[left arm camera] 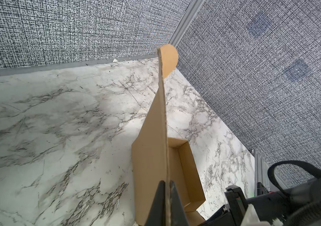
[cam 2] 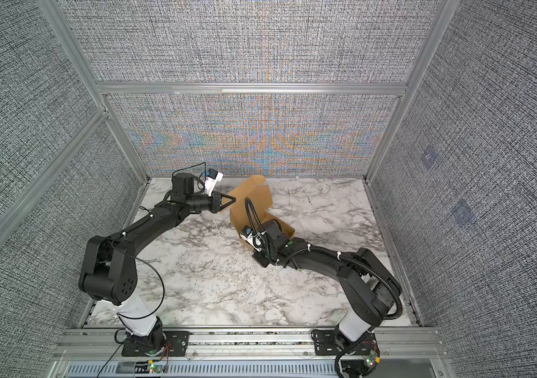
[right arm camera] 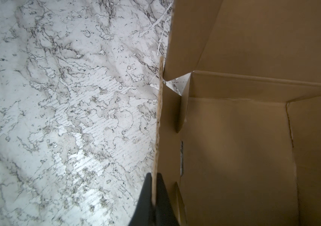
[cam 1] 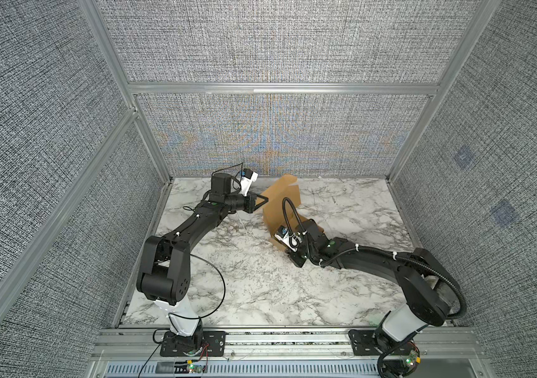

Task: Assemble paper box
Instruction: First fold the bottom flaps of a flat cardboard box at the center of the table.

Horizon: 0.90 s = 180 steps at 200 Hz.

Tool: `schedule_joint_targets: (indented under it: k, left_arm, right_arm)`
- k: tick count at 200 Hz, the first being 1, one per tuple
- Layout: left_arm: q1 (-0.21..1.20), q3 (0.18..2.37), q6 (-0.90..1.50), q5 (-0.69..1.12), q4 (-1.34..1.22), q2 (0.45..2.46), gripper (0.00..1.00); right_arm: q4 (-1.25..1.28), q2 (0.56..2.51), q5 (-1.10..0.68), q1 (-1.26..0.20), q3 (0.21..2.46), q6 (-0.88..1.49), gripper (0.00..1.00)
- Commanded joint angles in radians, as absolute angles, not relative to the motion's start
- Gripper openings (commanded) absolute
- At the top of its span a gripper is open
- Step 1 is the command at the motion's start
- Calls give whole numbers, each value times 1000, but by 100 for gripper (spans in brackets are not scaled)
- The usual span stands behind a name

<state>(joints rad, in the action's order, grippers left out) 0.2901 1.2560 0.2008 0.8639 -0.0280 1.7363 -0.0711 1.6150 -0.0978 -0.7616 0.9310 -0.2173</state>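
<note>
Paper box [cam 1: 275, 203], one, left fingers [left arm camera: 159, 205] clamping its raised lid, right fingers [right arm camera: 145, 197] clamping its wall.

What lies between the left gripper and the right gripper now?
Only the tan corrugated cardboard box: left gripper pinches its raised lid, right gripper its side wall. Both top views show it.

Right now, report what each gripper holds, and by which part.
Both hold the tan corrugated cardboard box: the left gripper pinches an edge of its raised lid panel; the right gripper pinches the edge of a side wall.
</note>
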Motion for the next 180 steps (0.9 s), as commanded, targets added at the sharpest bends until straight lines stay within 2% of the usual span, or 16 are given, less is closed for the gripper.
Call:
schedule_joint_targets:
  k: [1,76,180]
  left_arm:
    - [288,1250,177,918,-49,1730,4]
    - [272,1242,219,1065,-148,1784,4]
    - [257,1271,301,1008,-120,1828,6]
  right_arm:
    - [8,1603,-137,-754,902,-208,0]
    - [21,1588,-173,-745,876,-204,0]
    - [79,1533,-187,-740,807,-239,0]
